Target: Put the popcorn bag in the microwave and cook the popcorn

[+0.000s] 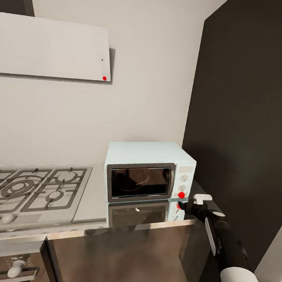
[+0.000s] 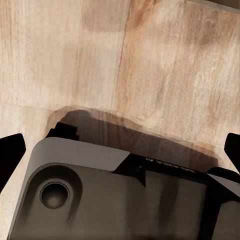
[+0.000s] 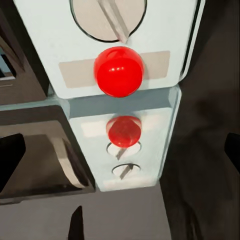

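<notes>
Microwave (image 1: 149,171) stands on the countertop (image 1: 96,196), door shut; you cannot see if the popcorn bag is inside. Your right gripper (image 1: 186,205) hovers just before its red button (image 3: 119,70), fingers apart. Next, I think, you press it straight.

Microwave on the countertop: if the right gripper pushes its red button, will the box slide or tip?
The pale mint-blue microwave looks broad and squat, so tipping seems unlikely. It sits on a glossy light-grey countertop, so it might slide slightly. The right gripper is near the round red button.
</notes>
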